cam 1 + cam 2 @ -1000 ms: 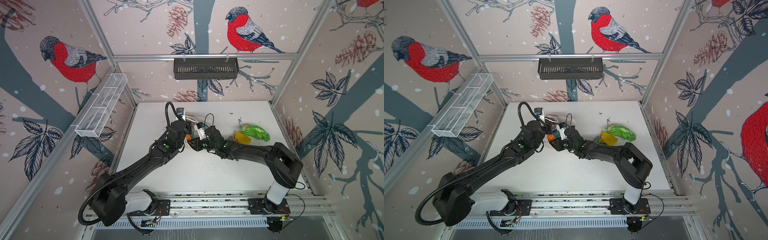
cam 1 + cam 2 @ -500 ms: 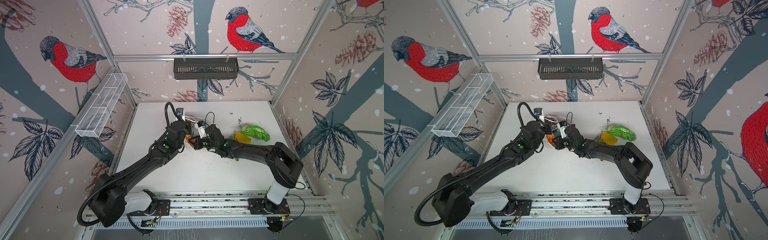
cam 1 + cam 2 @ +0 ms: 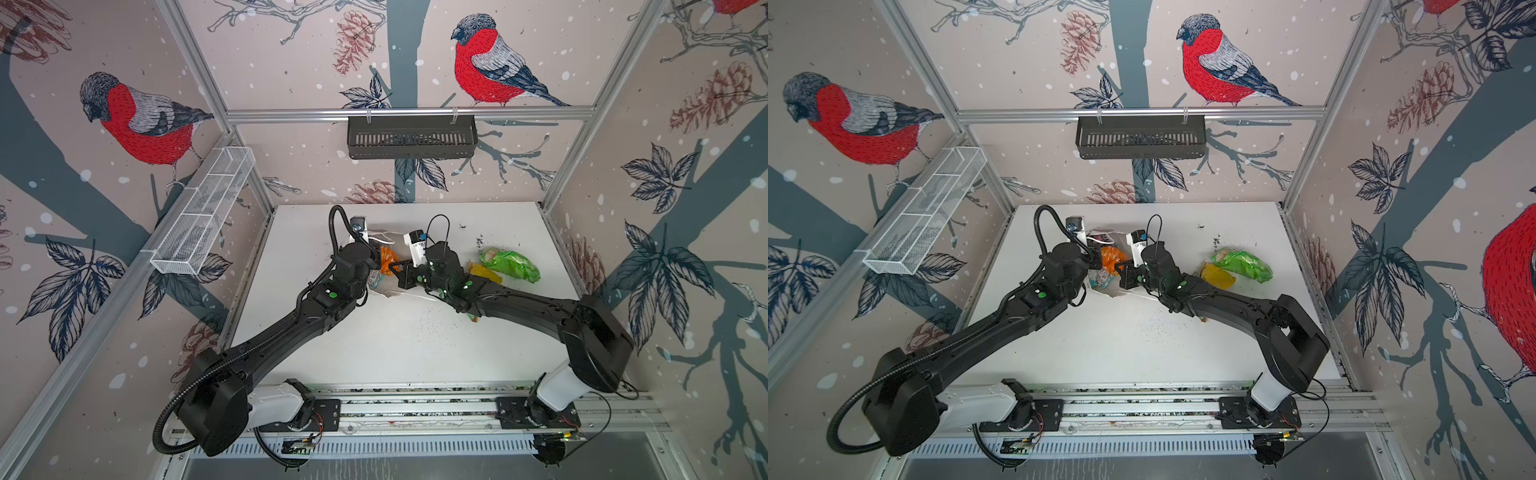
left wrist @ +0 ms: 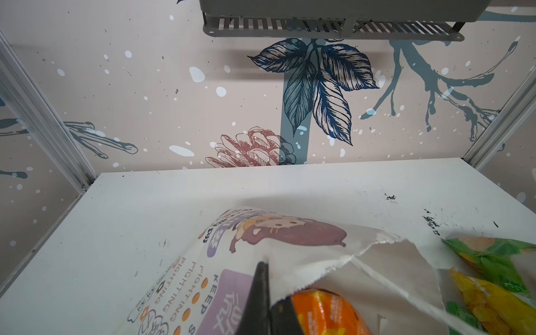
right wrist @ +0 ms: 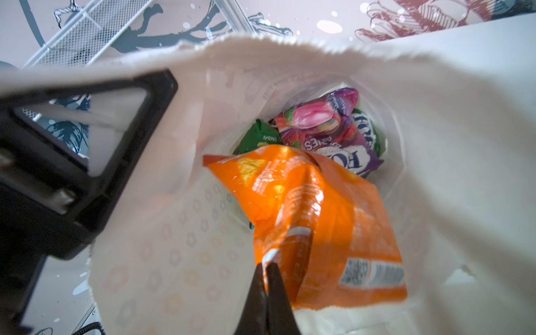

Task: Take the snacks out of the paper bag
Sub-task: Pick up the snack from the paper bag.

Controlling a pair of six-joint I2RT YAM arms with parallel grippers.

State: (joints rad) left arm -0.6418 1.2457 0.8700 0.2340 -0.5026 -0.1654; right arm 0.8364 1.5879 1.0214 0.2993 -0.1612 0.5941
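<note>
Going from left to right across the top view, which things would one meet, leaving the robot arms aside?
wire basket → paper bag → green packet → yellow packet → another green packet

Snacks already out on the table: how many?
3: green packet and yellow packet, side by side on the table beyond the right arm, and another green packet partly under the arm. More may hide under it.

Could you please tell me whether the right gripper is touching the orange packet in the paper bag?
Touching. The right wrist view shows the right gripper shut on the orange packet, its crinkled edge pinched between the jaws inside the paper bag.
</note>
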